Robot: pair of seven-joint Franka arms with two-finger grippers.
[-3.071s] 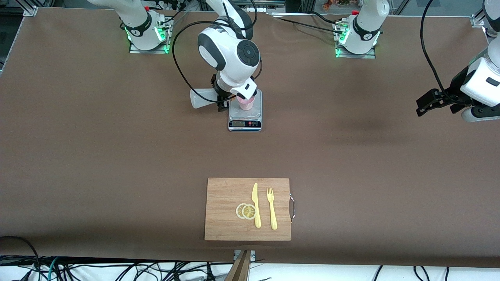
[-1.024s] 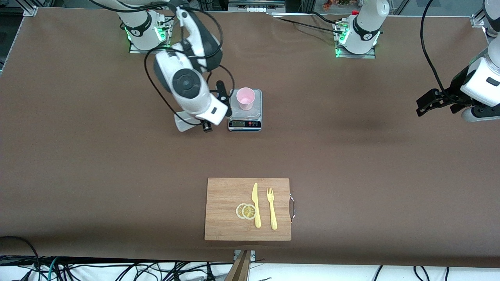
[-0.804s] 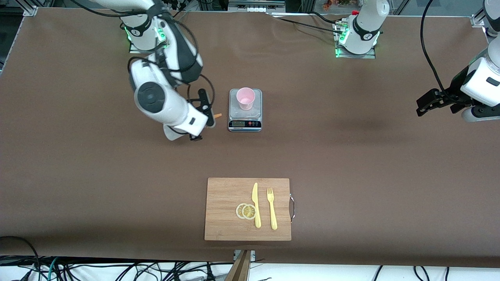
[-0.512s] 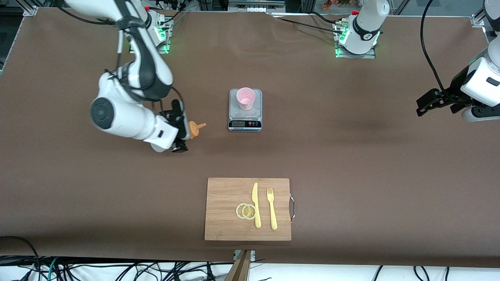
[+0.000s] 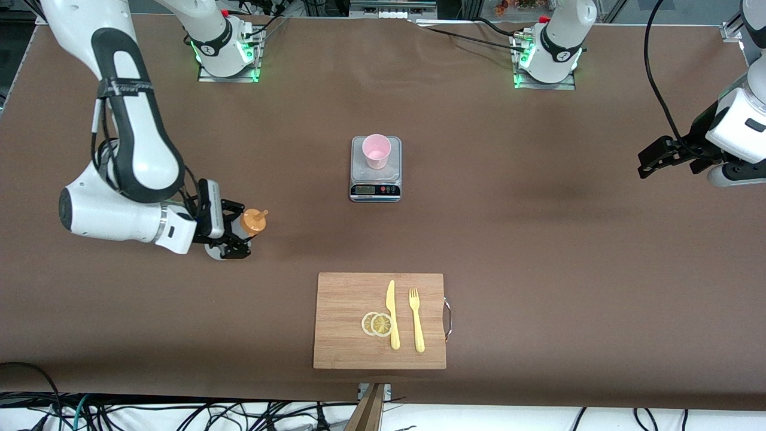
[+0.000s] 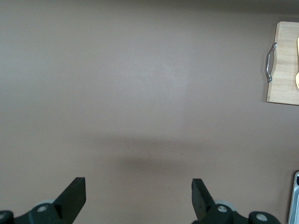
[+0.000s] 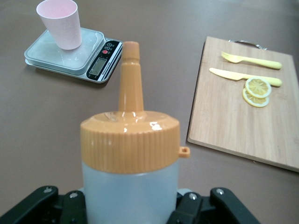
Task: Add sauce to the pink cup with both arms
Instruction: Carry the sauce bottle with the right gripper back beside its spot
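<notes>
**Inspector:** Status of the pour?

**Assistant:** Judged finished or nearly so. The pink cup (image 5: 376, 151) stands upright on the scale (image 5: 375, 187), with nothing over it. Whether sauce is inside, I cannot tell. The right gripper (image 5: 232, 233) is clamped on the sauce bottle (image 5: 251, 222), still tilted, orange nozzle leaning toward the scale's side, well apart from the scale toward the right arm's end of the table and nearer the front camera. What looks left is releasing the bottle.

**Inspector:** The other arm?

**Assistant:** The left gripper (image 5: 652, 159) waits with jaws wide and empty, well apart from the scale toward the left arm's end.

**Inspector:** Obstructions?

**Assistant:** None seen. The cutting board (image 5: 347, 335), with knife (image 5: 392, 314), fork (image 5: 416, 320) and lemon slices (image 5: 377, 324), lies nearer the front camera than the scale.
</notes>
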